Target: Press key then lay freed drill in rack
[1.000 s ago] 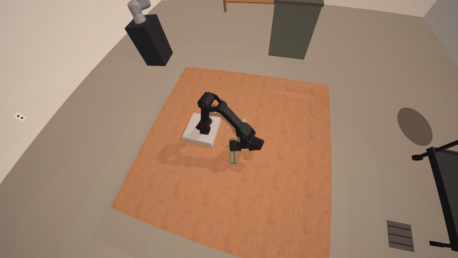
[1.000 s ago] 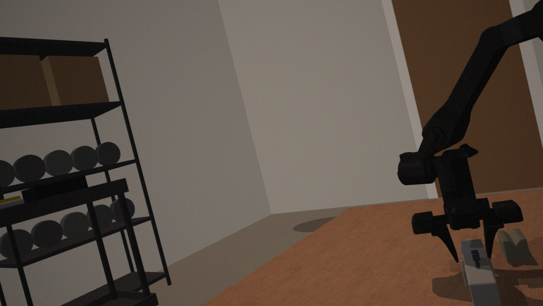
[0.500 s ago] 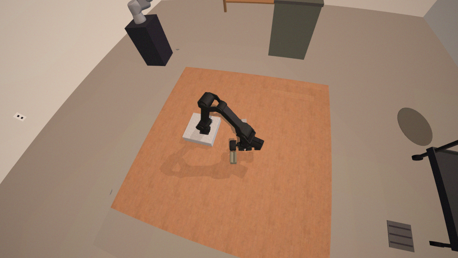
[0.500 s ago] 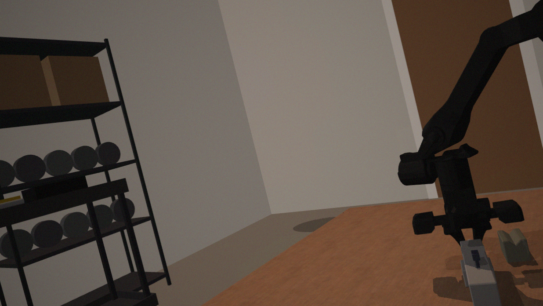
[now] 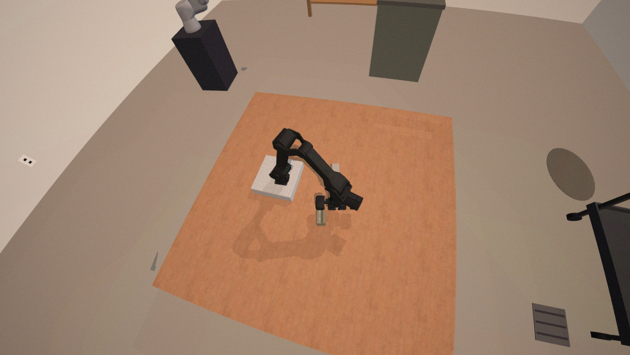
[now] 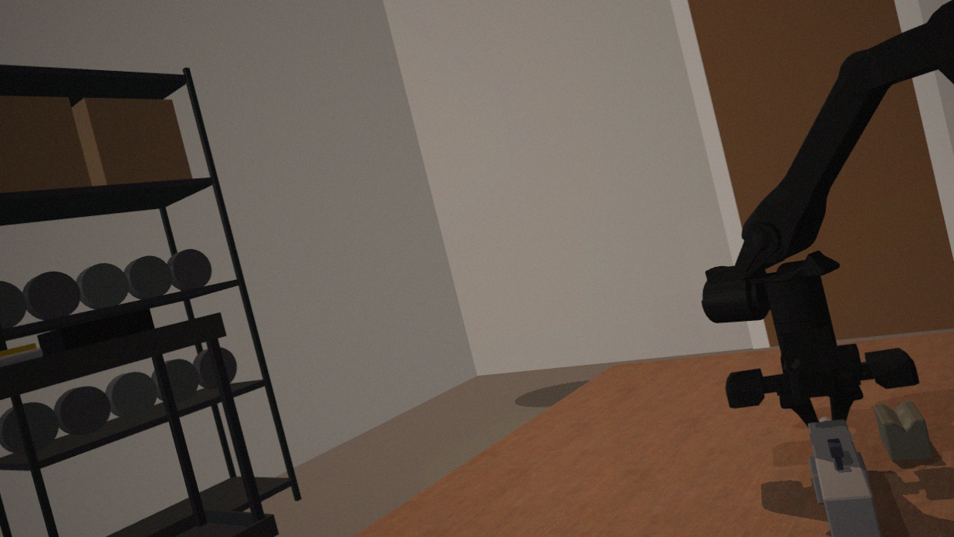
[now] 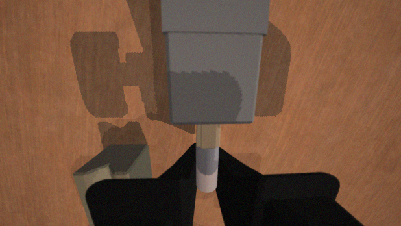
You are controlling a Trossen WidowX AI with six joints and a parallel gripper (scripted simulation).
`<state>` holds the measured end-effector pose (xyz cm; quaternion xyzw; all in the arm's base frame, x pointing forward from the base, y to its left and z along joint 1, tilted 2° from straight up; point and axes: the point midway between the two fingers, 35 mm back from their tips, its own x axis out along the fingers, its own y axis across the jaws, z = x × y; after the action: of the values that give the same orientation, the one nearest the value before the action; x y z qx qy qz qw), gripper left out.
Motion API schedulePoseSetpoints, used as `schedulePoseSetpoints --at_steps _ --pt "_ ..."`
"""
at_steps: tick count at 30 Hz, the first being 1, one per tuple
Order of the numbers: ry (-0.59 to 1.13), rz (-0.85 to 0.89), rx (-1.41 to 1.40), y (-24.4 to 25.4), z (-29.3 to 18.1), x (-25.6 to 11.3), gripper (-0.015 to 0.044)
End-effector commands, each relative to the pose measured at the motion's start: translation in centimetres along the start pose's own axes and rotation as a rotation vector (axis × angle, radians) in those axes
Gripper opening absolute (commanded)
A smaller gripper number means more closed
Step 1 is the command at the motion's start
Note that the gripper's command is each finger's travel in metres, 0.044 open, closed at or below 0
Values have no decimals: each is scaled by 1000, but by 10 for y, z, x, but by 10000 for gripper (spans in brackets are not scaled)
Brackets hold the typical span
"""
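Note:
The drill (image 7: 207, 165) is a thin pale rod with a tan section, sticking out of the grey housing (image 5: 335, 167) (image 6: 847, 481) (image 7: 214, 53). My gripper (image 6: 825, 420) (image 7: 203, 147) is shut on the drill just in front of the housing's end, one black finger on each side. The rod's inner end is hidden inside the housing. The key (image 6: 835, 450) is a small dark blue piece on top of the housing. The olive V-grooved rack (image 5: 320, 217) (image 6: 905, 434) (image 7: 120, 156) stands beside the gripper, partly behind the left finger in the wrist view. Its groove holds nothing.
The arm stands on a speckled white base block (image 5: 261, 178) on the wooden surface (image 5: 388, 264). The housing lies just beyond the fingertips, in line with the gripped drill. Dark shelving (image 6: 227, 233) and a dark pedestal (image 5: 203, 57) stand in the background.

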<state>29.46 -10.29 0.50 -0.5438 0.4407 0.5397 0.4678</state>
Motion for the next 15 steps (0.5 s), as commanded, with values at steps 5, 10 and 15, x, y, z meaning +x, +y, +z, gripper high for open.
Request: schedulePoseSetpoints --at_steps 5,10,15 --pt "5 -2 -1 -2 -14 -2 0" --pt "5 -2 -1 -2 -20 -2 0" --pt "6 -2 -1 -2 -27 -2 0"
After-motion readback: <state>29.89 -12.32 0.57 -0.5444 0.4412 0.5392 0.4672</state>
